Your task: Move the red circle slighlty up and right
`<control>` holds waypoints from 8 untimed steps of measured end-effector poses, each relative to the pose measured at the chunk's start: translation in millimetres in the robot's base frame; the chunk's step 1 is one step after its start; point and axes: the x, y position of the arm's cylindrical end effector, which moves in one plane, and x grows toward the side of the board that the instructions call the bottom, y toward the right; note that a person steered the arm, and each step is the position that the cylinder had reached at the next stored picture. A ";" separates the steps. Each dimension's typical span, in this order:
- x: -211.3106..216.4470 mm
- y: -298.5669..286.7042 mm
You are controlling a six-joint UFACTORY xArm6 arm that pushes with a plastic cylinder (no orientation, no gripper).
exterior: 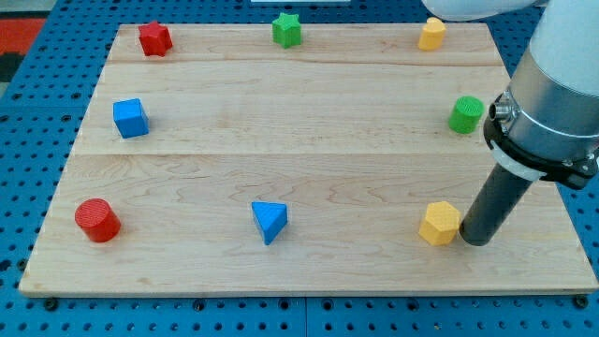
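The red circle [97,220] is a short red cylinder near the board's bottom-left corner. My tip [474,240] rests on the board at the view's lower right, far to the right of the red circle. It stands right beside the yellow hexagon block [439,224], touching or nearly touching its right side. The rod rises up and to the right into the grey arm [552,103].
On the wooden board [309,140] also sit a red star block [154,38] at top left, a blue cube [130,118] at left, a blue triangle [270,221] at bottom centre, a green star [287,30] at top centre, a yellow block [431,34] at top right and a green cylinder [465,114] at right.
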 end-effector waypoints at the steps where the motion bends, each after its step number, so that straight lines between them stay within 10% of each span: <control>1: 0.2 -3.5; 3: 57.0 -11.1; 8: 35.4 -303.6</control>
